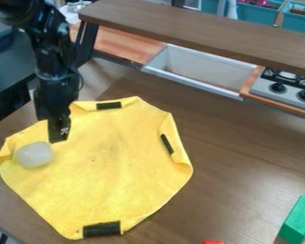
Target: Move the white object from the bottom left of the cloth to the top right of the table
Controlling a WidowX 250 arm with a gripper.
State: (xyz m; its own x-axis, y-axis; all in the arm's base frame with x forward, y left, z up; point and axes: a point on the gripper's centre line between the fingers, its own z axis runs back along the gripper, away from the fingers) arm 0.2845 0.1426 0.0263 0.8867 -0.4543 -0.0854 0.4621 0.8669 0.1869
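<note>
White, slightly translucent rounded object (34, 155): smooth, pale, blocky oval with soft corners and a faint grey tint, material unclear. It sits on the left part of the yellow fabric cloth (104, 167) with folded edges and black strips, just beside the black two-finger gripper (57, 134), below and left of it in the view, with a gap between them. Can't tell if the gripper is wide or narrow. Brown wood-look table (244, 167) under the cloth. Green rectangular block (298, 220) well apart from the gripper, far to its lower right.
</note>
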